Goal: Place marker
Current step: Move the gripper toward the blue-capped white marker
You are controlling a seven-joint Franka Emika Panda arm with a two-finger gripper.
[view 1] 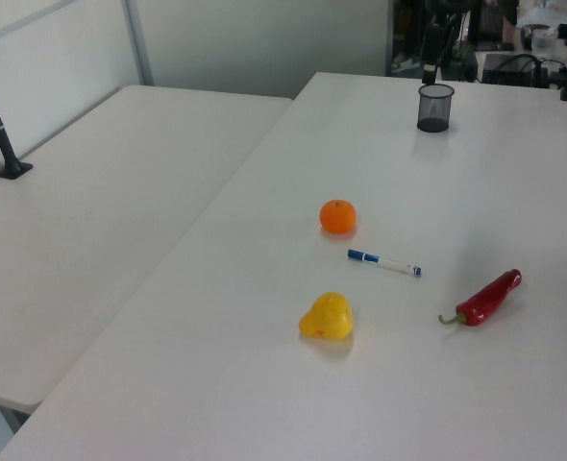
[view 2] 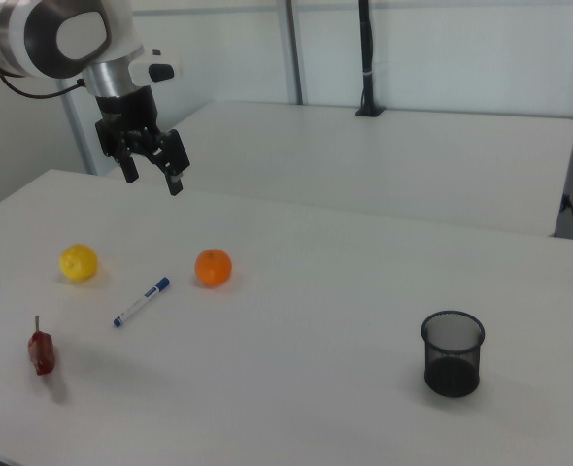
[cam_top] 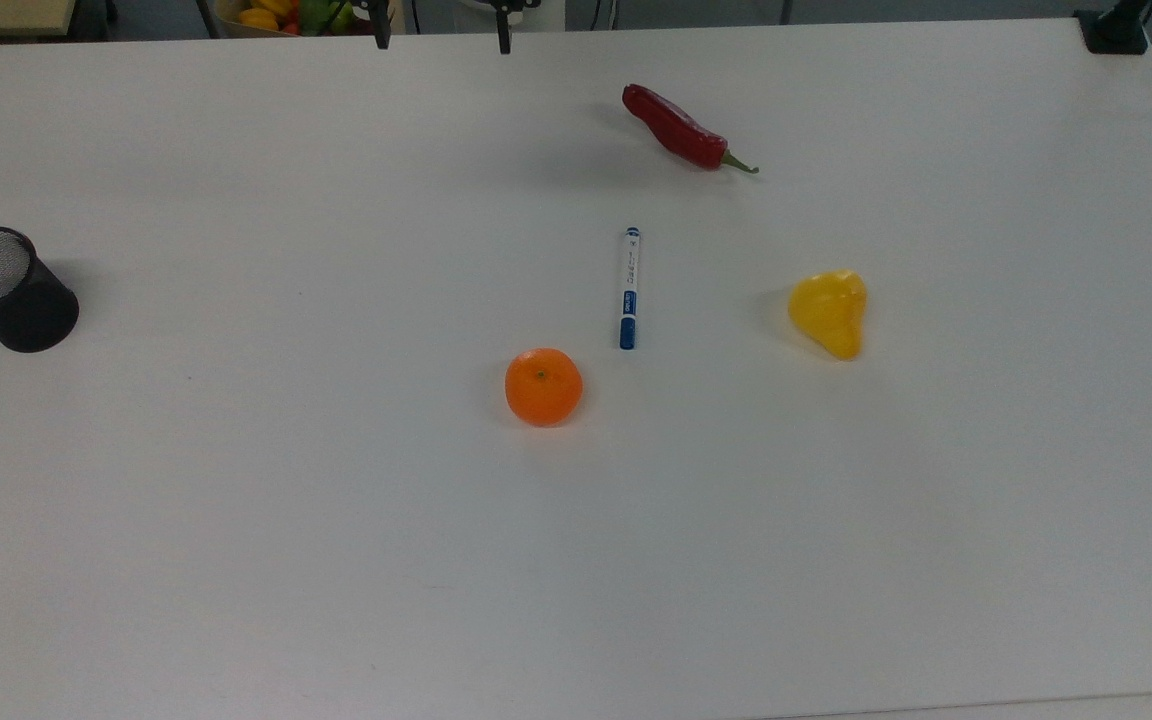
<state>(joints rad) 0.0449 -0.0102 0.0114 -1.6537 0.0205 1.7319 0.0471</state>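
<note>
Well below the open tool [view 2: 151,176], the marker [view 2: 141,302] lies flat.

Marker [view 1: 384,262] between orange [view 1: 338,217] and chili [view 1: 487,299]

The marker [cam_top: 628,288] [view 1: 384,262] [view 2: 141,302] is slim and white, with a blue cap, blue end and blue label band. It lies flat on the white table [cam_top: 236,500], untouched.
</note>
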